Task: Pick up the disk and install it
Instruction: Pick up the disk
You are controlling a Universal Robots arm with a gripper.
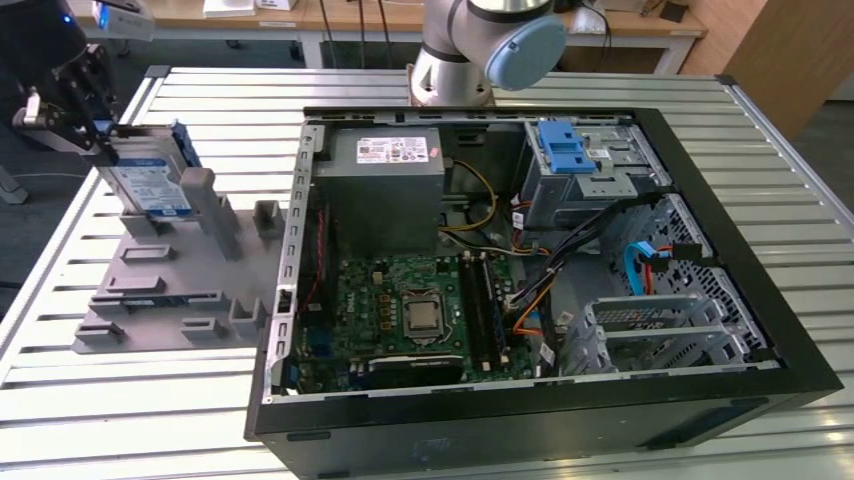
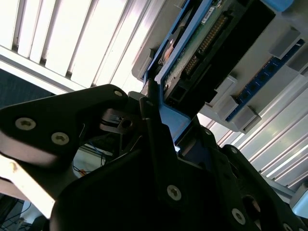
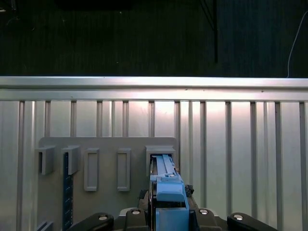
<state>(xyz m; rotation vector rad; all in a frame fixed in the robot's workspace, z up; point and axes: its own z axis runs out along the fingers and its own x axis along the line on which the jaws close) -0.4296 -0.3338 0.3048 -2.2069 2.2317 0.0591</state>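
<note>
Slatted metal table (image 1: 747,130) carried everything. On it, toward the exterior view's right, lay an open black PC case (image 1: 534,432), side panel off. Inside it were a grey power supply box (image 1: 387,190) w/ white sticker, a green motherboard (image 1: 400,310) below that, and a drive cage w/ a bright-blue latch (image 1: 567,150) in the far corner. The arm's base (image 1: 461,50) stood behind the case. On the exterior view's left sat a grey slotted rack (image 1: 147,300), flat on the table, just beside the case. The disk (image 1: 144,185) stood on edge in a slot at the rack's far end, label side facing the exterior camera, blue rail frame along its edges, leaning a bit. In the second wrist view it showed edge-on (image 3: 166,168), w/ connector end and circuit board close up (image 2: 202,43). The gripper (image 1: 96,135) was at the disk's upper end, away from the case. In the second wrist view its fingers (image 2: 150,110) sat against either side of the blue rail, so it looked closed down narrow on the disk, which was gripped but not out of its slot.
</note>
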